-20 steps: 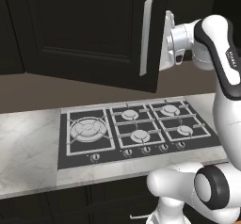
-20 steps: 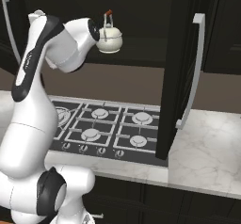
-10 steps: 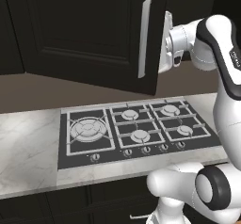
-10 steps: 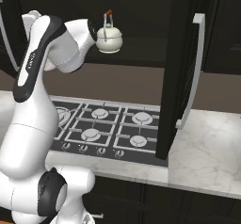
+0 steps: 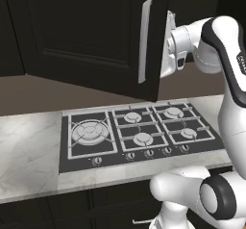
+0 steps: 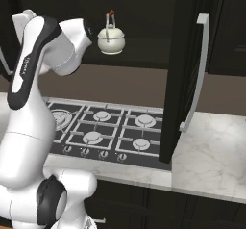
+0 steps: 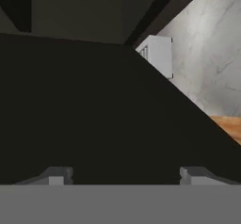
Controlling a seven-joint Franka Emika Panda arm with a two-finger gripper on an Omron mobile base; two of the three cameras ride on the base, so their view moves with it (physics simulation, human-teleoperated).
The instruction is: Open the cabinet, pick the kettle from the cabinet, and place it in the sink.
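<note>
Black-brown panelled doors of the cabinet [image 5: 91, 35] stand swung open over your gas hob [image 5: 137, 132]. In the left base view one door hangs wide above the burners, its long silver bar handle [image 5: 144, 40] running down its free edge. In the right base view the other door [image 6: 185, 69] juts edge-on toward you, its handle [image 6: 197, 71] on the outer face and its lower corner hanging over the join between hob and white marble counter [image 6: 211, 151].

You can see the kettle [image 6: 111, 39] in the right base view: small, cream-white and squat, upright on the floor of the open cabinet, with its wire handle arching up to a reddish-brown bar. It sits above the back of the hob, just beside the end of your arm, whose wrist reaches into the opening from the left. From that side you cannot tell whether the hand touches it.

In the left base view your forearm and wrist press up close behind the free edge of the open door, near its handle.

Your hand view looks across a broad dark surface. The gripper [image 7: 123, 176] has its two fingertips [image 7: 56, 176] set wide apart at the bottom, with nothing between them. Beyond the dark surface you see a pale boxy object [image 7: 157, 53], which is too unclear to name, against marbled white, and a strip of wood-coloured surface [image 7: 228, 126] at the right edge.
</note>
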